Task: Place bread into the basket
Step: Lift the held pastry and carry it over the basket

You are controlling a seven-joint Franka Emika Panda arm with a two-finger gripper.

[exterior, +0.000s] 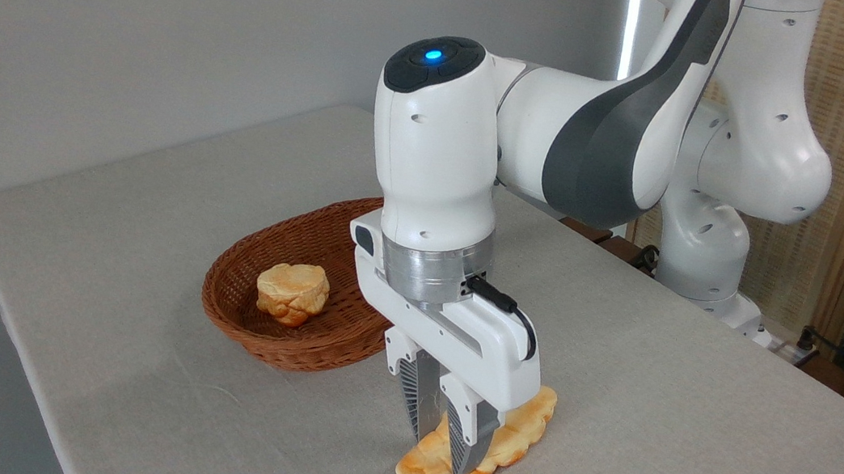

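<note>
A table point(694, 403) draped in pale grey cloth fills most of the view, its left corner near the grey wall and its front edge running down toward the lower left. Wide bare cloth lies to the right of the arm and in front of the basket, with a narrower strip between the loaf and the front edge.

One white robot arm point(605, 147) reaches in from its base at the back right, its wrist pointing straight down over the front middle of the table.

One basket point(248, 320), oval and reddish-brown wicker, sits left of the wrist, partly hidden behind it, well in from the table's edges. Inside it rests one small round bun point(291, 291) with a toasted top.

One bread point(523, 430), long, golden and bumpy, lies flat on the cloth just right of the basket and apart from it, outside the rim.

The gripper point(440, 439) stands over the loaf's near half, its two fingers set close on either side of it, tips down at the crust, apparently clamped on it.
</note>
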